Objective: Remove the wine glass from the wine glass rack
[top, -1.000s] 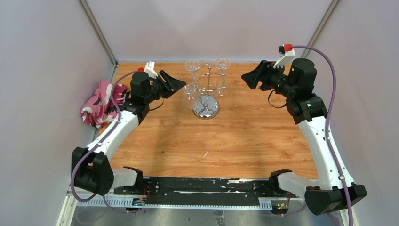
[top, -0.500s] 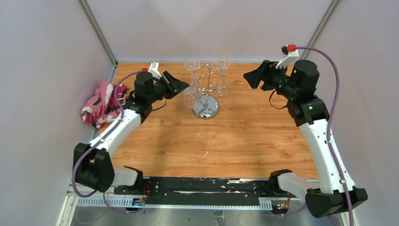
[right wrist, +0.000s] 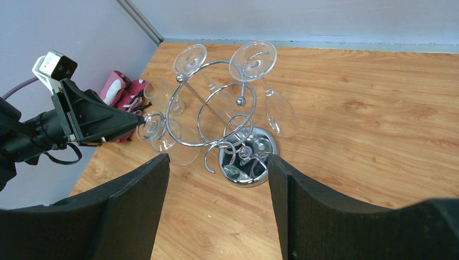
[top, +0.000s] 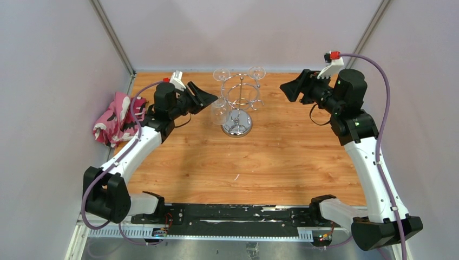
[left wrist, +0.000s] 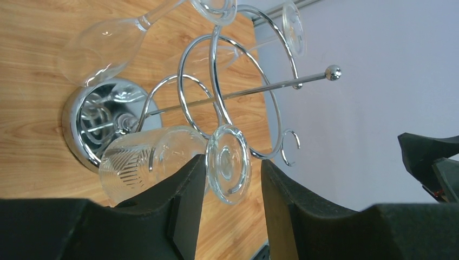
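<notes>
The chrome wine glass rack [top: 238,100] stands at the table's far middle on its mirror base [top: 236,126]. It also shows in the left wrist view [left wrist: 227,97] and the right wrist view [right wrist: 216,116]. A patterned wine glass [left wrist: 143,162] hangs upside down on the rack's left side. Its round foot [left wrist: 229,170] sits between the fingers of my left gripper [left wrist: 233,162]. That gripper [top: 211,100] is open and not closed on the foot. My right gripper [top: 287,89] is open and empty, hovering right of the rack and apart from it [right wrist: 218,157].
Two more glasses hang on the rack's far side, with feet at the far left [top: 221,74] and the far right [top: 256,72]. A pink patterned cloth [top: 115,118] lies at the table's left edge. Grey walls close in the left, back and right.
My left gripper has moved only slightly right at the rack's left glass, and the foot sits between its fingers. The right arm shifted slightly right. Little moved in the last half second.
</notes>
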`<action>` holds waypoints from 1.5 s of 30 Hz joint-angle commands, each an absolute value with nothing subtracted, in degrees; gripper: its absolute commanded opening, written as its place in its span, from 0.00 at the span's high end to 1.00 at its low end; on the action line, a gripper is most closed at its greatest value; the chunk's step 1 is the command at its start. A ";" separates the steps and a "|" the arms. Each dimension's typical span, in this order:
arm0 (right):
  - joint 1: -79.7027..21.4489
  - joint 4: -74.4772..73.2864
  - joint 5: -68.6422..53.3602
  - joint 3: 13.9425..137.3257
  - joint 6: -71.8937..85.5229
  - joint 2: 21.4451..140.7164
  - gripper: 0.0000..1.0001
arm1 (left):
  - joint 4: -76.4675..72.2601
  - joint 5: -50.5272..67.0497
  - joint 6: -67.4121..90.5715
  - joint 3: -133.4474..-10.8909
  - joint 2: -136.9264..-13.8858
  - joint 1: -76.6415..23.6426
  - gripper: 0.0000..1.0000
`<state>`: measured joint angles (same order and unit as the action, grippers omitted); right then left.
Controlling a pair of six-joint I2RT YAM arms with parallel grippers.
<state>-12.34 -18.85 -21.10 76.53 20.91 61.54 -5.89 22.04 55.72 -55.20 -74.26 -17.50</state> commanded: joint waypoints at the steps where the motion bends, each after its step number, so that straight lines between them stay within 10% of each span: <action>1: -12.88 -17.62 -20.98 75.85 20.48 60.47 0.29 | -7.53 23.28 55.61 -57.34 -70.76 -18.28 0.53; 29: -12.88 -15.79 -22.55 74.64 22.83 60.99 0.33 | -7.47 24.64 54.14 -56.55 -74.28 -20.39 0.58; 39: -19.93 -21.10 -27.54 77.54 20.53 64.48 0.43 | -7.55 25.54 54.08 -58.00 -76.11 -21.07 0.65; 45: -32.74 -25.44 -21.77 79.75 17.41 69.07 0.72 | -7.48 25.71 53.80 -58.21 -76.57 -21.41 0.67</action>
